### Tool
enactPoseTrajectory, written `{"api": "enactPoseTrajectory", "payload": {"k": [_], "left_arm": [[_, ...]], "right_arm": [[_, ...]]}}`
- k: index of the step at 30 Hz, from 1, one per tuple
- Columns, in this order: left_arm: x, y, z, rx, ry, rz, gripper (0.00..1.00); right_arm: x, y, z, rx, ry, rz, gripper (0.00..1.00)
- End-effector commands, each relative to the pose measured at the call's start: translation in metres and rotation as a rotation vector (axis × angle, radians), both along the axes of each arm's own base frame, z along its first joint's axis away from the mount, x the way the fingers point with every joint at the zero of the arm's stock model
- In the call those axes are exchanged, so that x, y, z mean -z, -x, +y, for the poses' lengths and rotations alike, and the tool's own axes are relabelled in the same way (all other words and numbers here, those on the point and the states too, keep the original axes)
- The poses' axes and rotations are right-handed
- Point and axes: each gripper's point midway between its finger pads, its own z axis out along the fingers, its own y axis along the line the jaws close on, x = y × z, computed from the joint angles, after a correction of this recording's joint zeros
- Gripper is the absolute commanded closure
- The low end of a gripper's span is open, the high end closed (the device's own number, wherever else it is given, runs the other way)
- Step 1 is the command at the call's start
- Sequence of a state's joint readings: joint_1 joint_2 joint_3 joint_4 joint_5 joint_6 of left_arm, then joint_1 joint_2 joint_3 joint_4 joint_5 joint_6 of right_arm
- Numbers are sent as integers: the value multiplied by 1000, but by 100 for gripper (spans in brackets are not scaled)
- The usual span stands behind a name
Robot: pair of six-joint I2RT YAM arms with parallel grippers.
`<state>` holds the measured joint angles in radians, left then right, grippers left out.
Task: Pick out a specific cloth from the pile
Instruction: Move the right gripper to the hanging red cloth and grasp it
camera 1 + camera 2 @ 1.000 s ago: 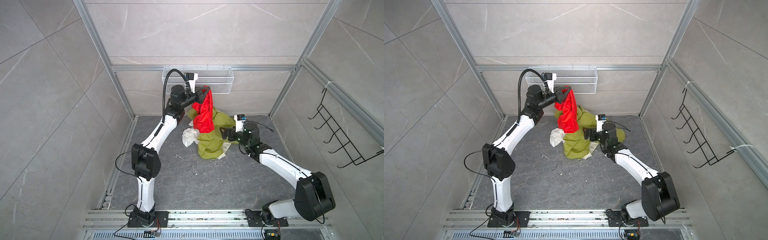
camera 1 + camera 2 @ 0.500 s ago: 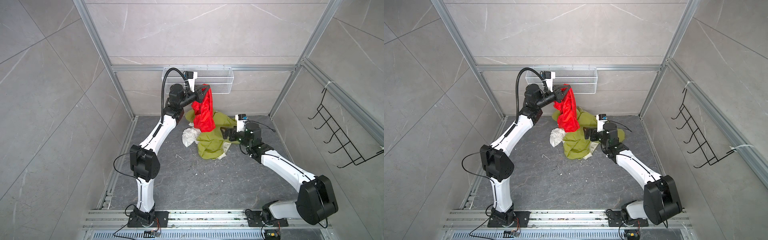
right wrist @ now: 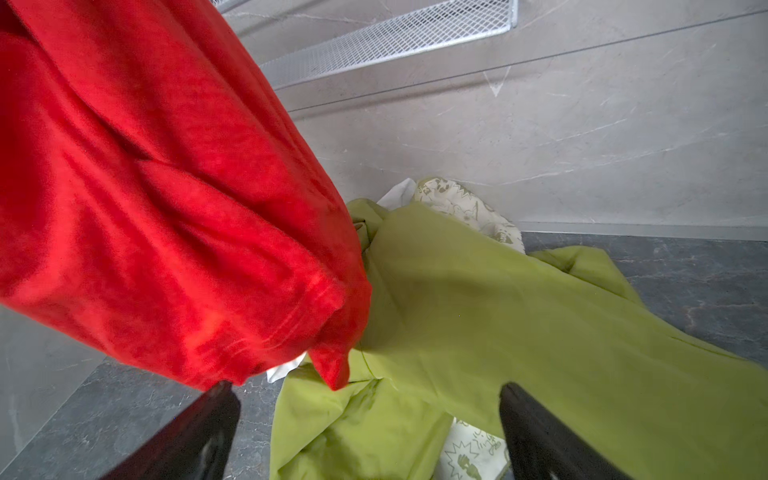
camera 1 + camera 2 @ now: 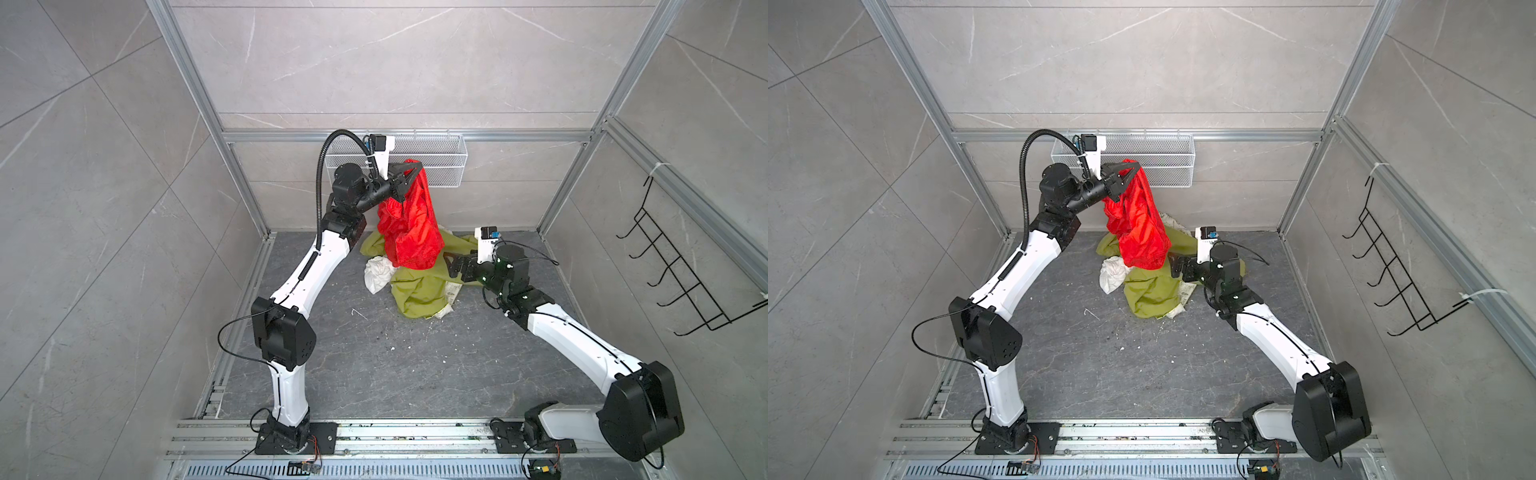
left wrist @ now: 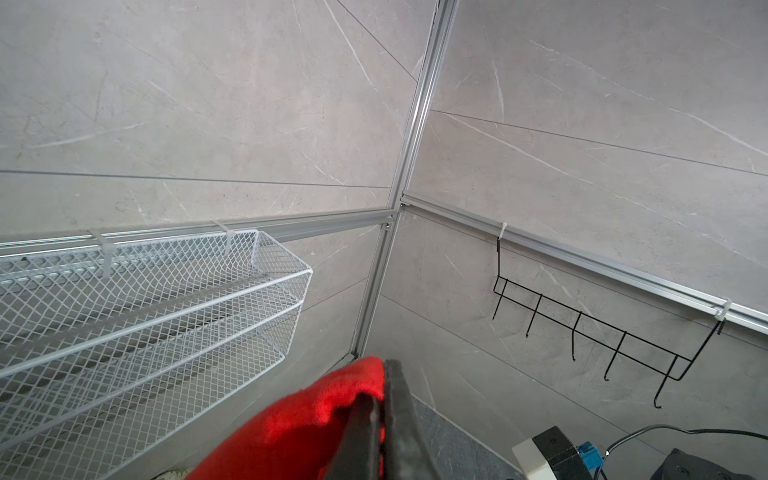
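The only printing in view is on the cream cloth (image 3: pixel 469 457), which carries pale green cartoon bursts and scraps of lettering, too blurred to read.

The left claw (image 4: pixel 415 168) (image 4: pixel 1133 166) is pinched tight on the top edge of the red cloth (image 4: pixel 409 232) (image 4: pixel 1140 237), raised in front of the wire basket (image 4: pixel 440 158) on the back wall. The left wrist view shows red fabric (image 5: pixel 299 432) bunched against the black fingers (image 5: pixel 386 415), with the basket (image 5: pixel 145 311) and the hook rack (image 5: pixel 602 332) beyond. The cloth hangs free from that grip, and its lower end comes down in front of the pile (image 4: pixel 419 291) (image 4: pixel 1152 291) on the floor (image 4: pixel 395 365); whether it touches the pile cannot be told. The pile is mostly a green cloth (image 3: pixel 498 311), with a white cloth (image 4: pixel 378 272) (image 4: pixel 1113 274) at its left side and cream cloth showing at its edges.

The right claw (image 4: pixel 451 265) (image 4: pixel 1177 266) (image 3: pixel 368 399) is low beside the pile, its jaws spread wide and holding nothing; the green cloth lies between and beyond them.

Against 1 second ago, the left claw sits slightly higher and closer to the basket, and the red cloth hangs fuller and wider. The right claw is in much the same spot, equally wide.
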<state>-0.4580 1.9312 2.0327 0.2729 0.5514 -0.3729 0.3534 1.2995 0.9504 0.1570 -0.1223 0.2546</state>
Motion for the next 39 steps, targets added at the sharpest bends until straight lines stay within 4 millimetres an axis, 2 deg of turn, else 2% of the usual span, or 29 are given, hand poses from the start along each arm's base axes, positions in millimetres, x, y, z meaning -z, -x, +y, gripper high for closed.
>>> {"api": "enactPoseTrajectory", "payload": {"k": [1,8,11,15,22,28,34,39], "left_arm": [[-78,51,19,3,73,-213,100],[-91,75,18,37,83,-236,100],[-98,88,19,57,93,-241,100],[-100,102,22,74,94,-239,100],[-101,129,26,102,91,-237,100],[-96,145,24,124,85,-230,100],[-96,155,23,136,84,-232,100],[-99,163,22,147,88,-244,100]], "right_arm": [[-20,23,5,-63,-19,-51,0],[-56,55,24,-237,-94,-184,0],[-71,64,31,-306,-65,-327,0],[-97,69,26,-293,8,-520,0],[-125,72,30,-325,98,-605,0],[-151,90,59,-538,-36,-616,0],[-159,97,84,-686,-131,-548,0],[-149,101,103,-736,-147,-525,0]]}}
